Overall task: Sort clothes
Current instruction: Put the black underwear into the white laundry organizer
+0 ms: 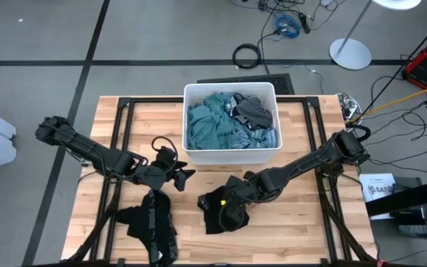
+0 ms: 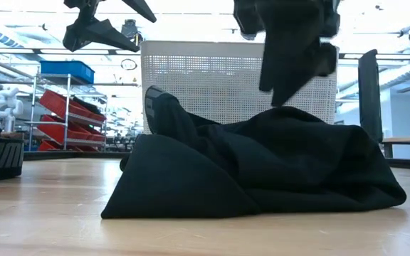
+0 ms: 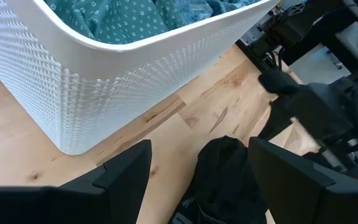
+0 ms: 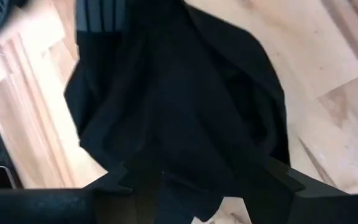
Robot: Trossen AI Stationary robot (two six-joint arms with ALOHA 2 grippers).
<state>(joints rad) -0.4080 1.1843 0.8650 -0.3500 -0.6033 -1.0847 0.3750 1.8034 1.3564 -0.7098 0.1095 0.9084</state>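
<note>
A plain black garment [image 1: 224, 213] lies in a crumpled heap on the table, near the middle; it also shows in the low view [image 2: 262, 167] and the right wrist view [image 4: 179, 106]. My right gripper [image 1: 230, 197] is open right over it and points down, with the cloth filling the gap between its fingers [image 4: 126, 180]. A black garment with white lettering [image 1: 154, 225] lies flat near the front left. My left gripper [image 1: 182, 176] is open and empty, above the table between the two black garments and the white bin [image 1: 191, 152]. The bin holds teal-green, light blue and dark clothes [image 1: 221, 122]. My right gripper stands open over the top of the black heap, coming from above. In the low view a fingertip [image 2: 277, 96] reaches down to the heap's top fold [image 2: 290, 114]. I cannot tell whether it touches the cloth.
The white perforated bin [image 2: 219, 78] stands at the table's far middle, just behind both grippers. Bare wood lies at the front right [image 1: 302, 230]. Beyond the table there are cables and a lamp base [image 1: 351, 52] on the floor.
</note>
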